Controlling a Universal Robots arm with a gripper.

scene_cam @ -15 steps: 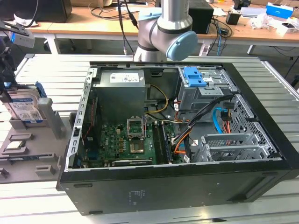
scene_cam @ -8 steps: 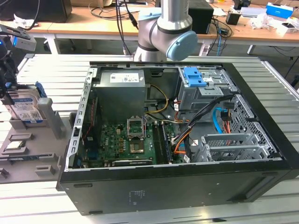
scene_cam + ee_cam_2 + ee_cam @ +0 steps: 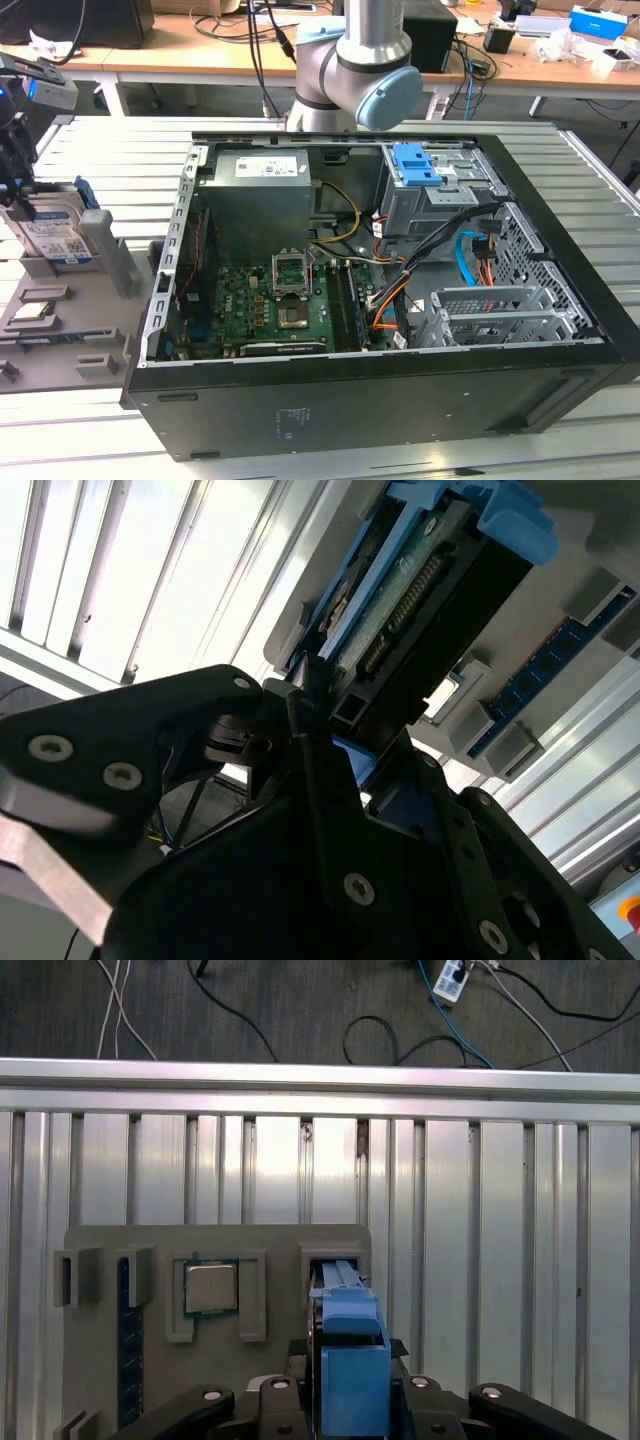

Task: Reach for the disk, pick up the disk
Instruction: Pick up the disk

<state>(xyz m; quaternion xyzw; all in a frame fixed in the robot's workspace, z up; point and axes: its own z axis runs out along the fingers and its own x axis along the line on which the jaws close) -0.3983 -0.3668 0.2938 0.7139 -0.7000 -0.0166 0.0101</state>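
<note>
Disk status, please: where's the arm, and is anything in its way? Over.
Gripper at the disk, astride its blue top edge. Disk upright in the gray holder, beside the open computer case. Nothing blocking.

A slatted metal table is occupied by an open black computer case and, just beside it toward the exterior view's left, a grey slotted holder.

Computer case (open) sits beside gray tray.
</note>
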